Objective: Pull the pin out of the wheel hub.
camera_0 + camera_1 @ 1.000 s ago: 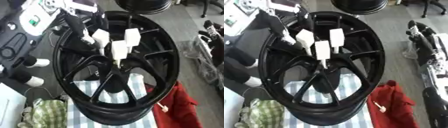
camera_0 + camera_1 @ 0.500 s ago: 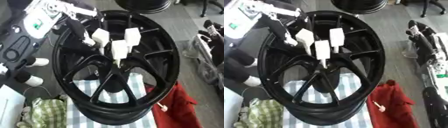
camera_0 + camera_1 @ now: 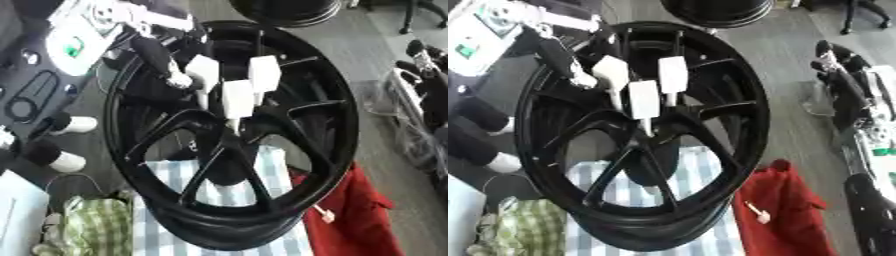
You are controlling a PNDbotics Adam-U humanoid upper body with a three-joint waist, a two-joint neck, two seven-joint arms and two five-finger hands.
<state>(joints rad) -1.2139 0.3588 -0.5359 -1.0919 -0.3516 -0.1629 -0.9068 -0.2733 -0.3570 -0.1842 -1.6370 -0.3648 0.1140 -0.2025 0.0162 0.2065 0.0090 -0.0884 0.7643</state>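
Big black spoked wheel hub (image 3: 232,145) stands tilted on striped cloth (image 3: 219,197); left robot hand (image 3: 171,60) reaches in toward white-handled pins (image 3: 236,98), fingers unclear; right robot hand at the right edge.

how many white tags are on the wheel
3, clustered above the hub of the black wheel: left tag, middle tag lowest, right tag. Others may be hidden behind spokes.

1 wheel hub (image 3: 236,150), 3 white tags (image 3: 237,98), 1 red cloth (image 3: 780,210)
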